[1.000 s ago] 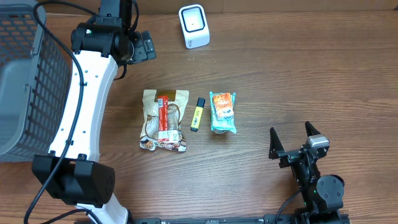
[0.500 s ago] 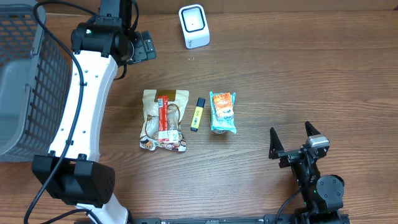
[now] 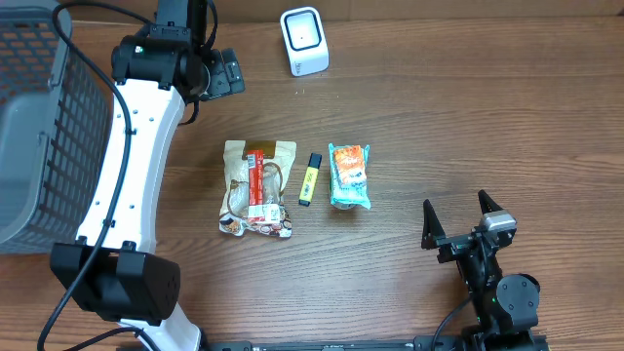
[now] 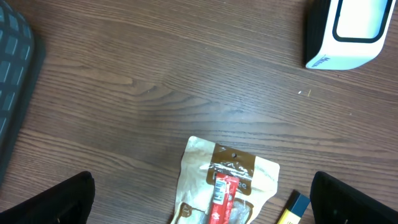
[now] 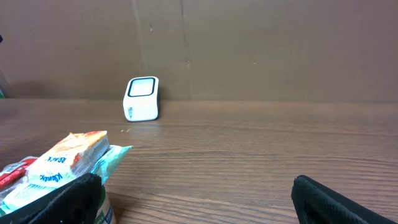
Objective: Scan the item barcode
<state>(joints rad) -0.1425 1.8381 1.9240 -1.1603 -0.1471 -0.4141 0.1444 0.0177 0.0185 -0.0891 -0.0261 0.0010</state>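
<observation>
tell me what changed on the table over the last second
Nothing visibly changed. The left gripper and right gripper are both open and holding nothing, as before. The snack bag, highlighter, orange packet and scanner lie where they were.

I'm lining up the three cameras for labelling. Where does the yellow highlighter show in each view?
Overhead: yellow highlighter mid-table, between the brown snack bag and the orange-teal packet.
Left wrist: only one end of the highlighter, at the bottom edge, right of the bag.
Right wrist: not in it.
Shared landmark: the white scanner, top centre overhead, top right in left wrist, left of centre in right wrist.
</observation>
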